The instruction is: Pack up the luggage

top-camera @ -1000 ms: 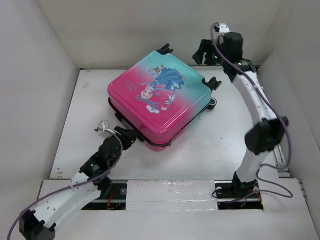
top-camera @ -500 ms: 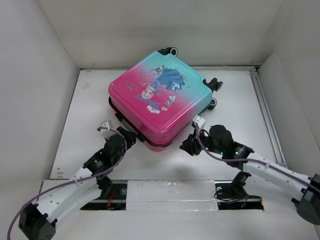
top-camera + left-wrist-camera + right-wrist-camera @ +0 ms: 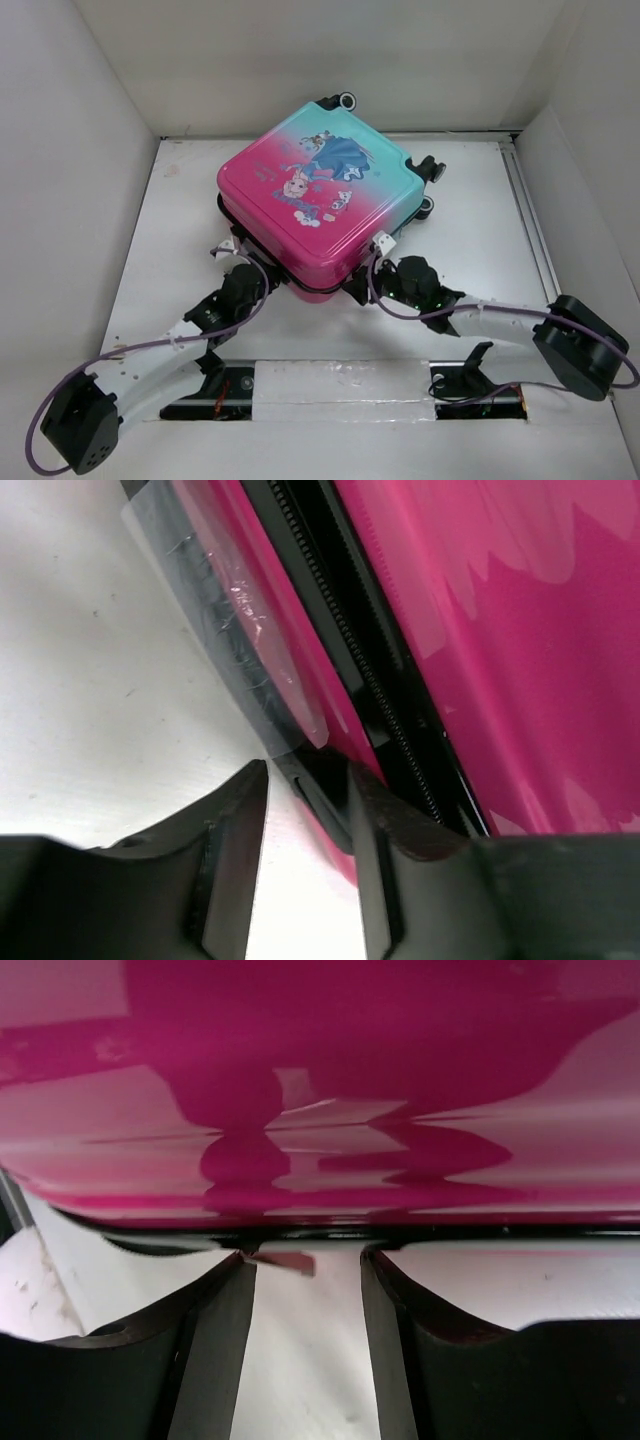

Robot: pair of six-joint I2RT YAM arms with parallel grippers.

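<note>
The luggage [image 3: 315, 200] lies flat and closed at the back middle of the table, pink-to-teal shell with the cartoon print facing up. My left gripper [image 3: 243, 268] is open at its near left side; in the left wrist view the fingertips [image 3: 308, 775] straddle the lower edge beside the black zipper [image 3: 370, 650]. My right gripper [image 3: 362, 285] is open at the near right edge. In the right wrist view its tips [image 3: 308, 1258] sit just under the pink shell [image 3: 320, 1080], with a small pinkish tab [image 3: 285, 1259] at the left finger.
White walls enclose the table on the left, back and right. The luggage's black wheels [image 3: 430, 170] stick out on its far right side. A clear plastic film [image 3: 250, 610] hangs on the luggage's side. A metal rail [image 3: 530, 230] runs along the right wall.
My right arm swung down from the back right corner to the luggage's near right edge. My left gripper lowered a little at the luggage's near left side. The luggage stayed put.
</note>
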